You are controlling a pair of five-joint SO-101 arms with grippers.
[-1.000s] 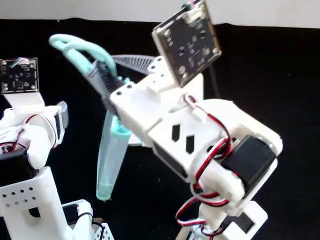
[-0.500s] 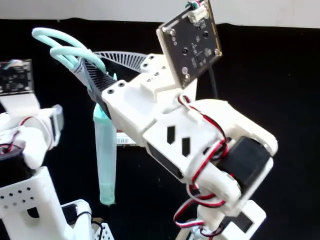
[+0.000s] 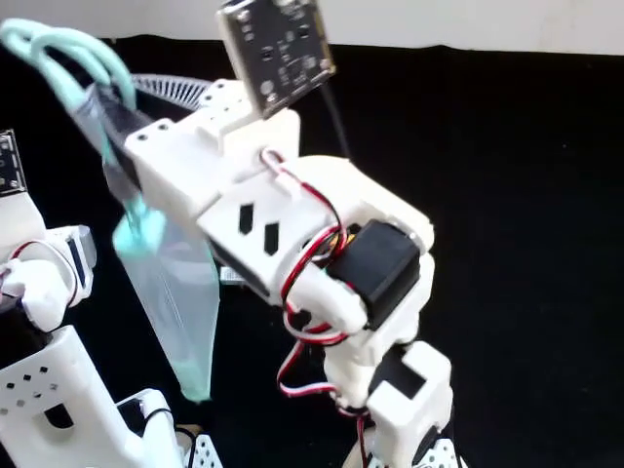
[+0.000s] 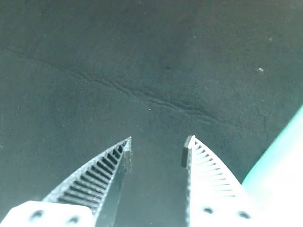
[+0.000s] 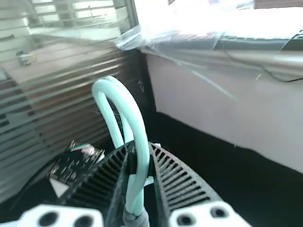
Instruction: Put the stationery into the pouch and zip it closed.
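A translucent mint pouch [image 3: 174, 292] hangs in the air above the black table, tapering downward. Its mint loop handle [image 3: 54, 44] sticks up past my right gripper [image 3: 115, 136], which is shut on the handle's base. In the right wrist view the loop [image 5: 120, 104] rises from between the ribbed fingers [image 5: 165, 170] of that gripper [image 5: 139, 149]. My left gripper [image 4: 158, 146] hangs open over bare black cloth, nothing between its fingers. A mint edge of the pouch [image 4: 279, 161] shows beside it.
The left arm's white body [image 3: 44, 322] stands at the table's left, close to the hanging pouch. A small pale item [image 3: 230, 277] peeks out under the right arm. A white wall [image 3: 468, 24] runs behind the table's far edge.
The right arm has swung left and lifted, carrying the pouch along. The pouch has turned from edge-on to showing its broad face.
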